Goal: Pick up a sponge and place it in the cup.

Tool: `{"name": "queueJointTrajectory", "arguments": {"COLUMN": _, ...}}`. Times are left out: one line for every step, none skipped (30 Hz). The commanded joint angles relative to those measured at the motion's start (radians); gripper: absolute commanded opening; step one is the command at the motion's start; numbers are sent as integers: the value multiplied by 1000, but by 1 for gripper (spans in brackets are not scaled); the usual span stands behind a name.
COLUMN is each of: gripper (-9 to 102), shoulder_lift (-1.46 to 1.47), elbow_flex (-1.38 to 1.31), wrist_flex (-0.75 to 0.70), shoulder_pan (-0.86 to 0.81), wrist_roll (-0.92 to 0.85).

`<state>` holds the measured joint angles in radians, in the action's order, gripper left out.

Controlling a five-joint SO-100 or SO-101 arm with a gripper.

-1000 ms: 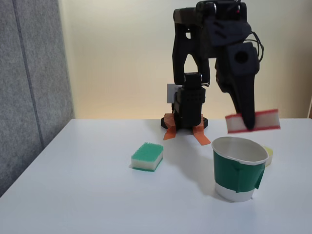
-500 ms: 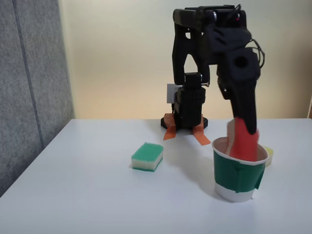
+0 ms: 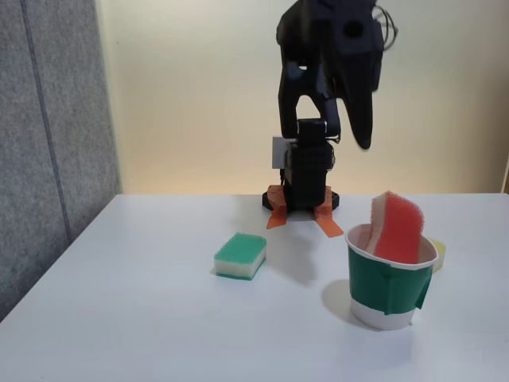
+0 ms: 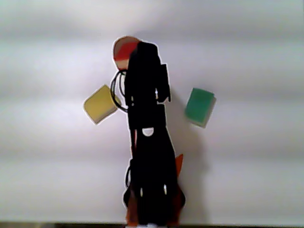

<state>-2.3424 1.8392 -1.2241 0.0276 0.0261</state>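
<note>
High above the desk [image 3: 159,318], the claw [image 3: 363,135] hanging empty, its opening impossible to tell, red-topped sponge [image 3: 395,227] standing tilted inside the green-banded cup [image 3: 387,286], green-topped sponge [image 3: 240,255] lying left in the fixed view.

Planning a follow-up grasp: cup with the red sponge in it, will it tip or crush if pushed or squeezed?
The cup is probably light paper, so it may slide or tip. The sponge stands tall above the rim, raising the load. The thin wall likely deforms under a firm squeeze.
</note>
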Motion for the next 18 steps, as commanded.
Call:
{"name": "queueJointTrajectory", "arguments": {"gripper": 0, "shoulder_lift": -118, "elbow_flex": 5, "wrist_flex": -35, "shoulder_pan": -17, "wrist_roll": -34}}
{"name": "queueJointTrajectory", "arguments": {"gripper": 0, "shoulder_lift": -147, "elbow_flex": 29, "wrist_flex": -37, "shoulder_pan": -20, "wrist_roll": -38}}
{"name": "queueJointTrajectory", "arguments": {"gripper": 0, "shoulder_lift": -181, "elbow_flex": 60, "wrist_flex": -40, "shoulder_pan": -21, "wrist_roll": -37}}
{"name": "queueJointTrajectory", "arguments": {"gripper": 0, "shoulder_lift": -218, "elbow_flex": 97, "wrist_flex": -40, "shoulder_pan": -23, "wrist_roll": -29}}
{"name": "queueJointTrajectory", "arguments": {"gripper": 0, "shoulder_lift": -261, "elbow_flex": 144, "wrist_flex": -32, "shoulder_pan": -25, "wrist_roll": -26}}
{"name": "queueJointTrajectory", "arguments": {"gripper": 0, "shoulder_lift": -308, "elbow_flex": 199, "wrist_flex": -18, "shoulder_pan": -29, "wrist_roll": -21}}
{"name": "queueJointTrajectory", "arguments": {"gripper": 0, "shoulder_lift": -364, "elbow_flex": 264, "wrist_flex": 0, "shoulder_pan": -35, "wrist_roll": -20}}
{"name": "queueJointTrajectory", "arguments": {"gripper": 0, "shoulder_lift": -419, "elbow_flex": 331, "wrist_flex": 17, "shoulder_pan": -44, "wrist_roll": -17}}
{"name": "queueJointTrajectory", "arguments": {"gripper": 0, "shoulder_lift": -480, "elbow_flex": 400, "wrist_flex": 29, "shoulder_pan": -51, "wrist_roll": -14}}
{"name": "queueJointTrajectory", "arguments": {"gripper": 0, "shoulder_lift": -540, "elbow_flex": 463, "wrist_flex": 31, "shoulder_pan": -57, "wrist_roll": -6}}
{"name": "queueJointTrajectory", "arguments": {"gripper": 0, "shoulder_lift": -600, "elbow_flex": 523, "wrist_flex": 31, "shoulder_pan": -66, "wrist_roll": -6}}
{"name": "queueJointTrajectory", "arguments": {"gripper": 0, "shoulder_lift": -663, "elbow_flex": 584, "wrist_flex": 31, "shoulder_pan": -71, "wrist_roll": -5}}
{"name": "queueJointTrajectory", "arguments": {"gripper": 0, "shoulder_lift": -724, "elbow_flex": 643, "wrist_flex": 26, "shoulder_pan": -72, "wrist_roll": -2}}
{"name": "queueJointTrajectory", "arguments": {"gripper": 0, "shoulder_lift": -782, "elbow_flex": 698, "wrist_flex": 21, "shoulder_pan": -77, "wrist_roll": -2}}
{"name": "queueJointTrajectory", "arguments": {"gripper": 0, "shoulder_lift": -844, "elbow_flex": 750, "wrist_flex": 15, "shoulder_pan": -77, "wrist_roll": -3}}
{"name": "queueJointTrajectory", "arguments": {"gripper": 0, "shoulder_lift": -900, "elbow_flex": 801, "wrist_flex": 11, "shoulder_pan": -77, "wrist_roll": 2}}
{"name": "queueJointTrajectory", "arguments": {"gripper": 0, "shoulder_lift": -951, "elbow_flex": 845, "wrist_flex": 6, "shoulder_pan": -77, "wrist_roll": 3}}
{"name": "queueJointTrajectory", "arguments": {"gripper": 0, "shoulder_lift": -999, "elbow_flex": 887, "wrist_flex": 0, "shoulder_pan": -77, "wrist_roll": 2}}
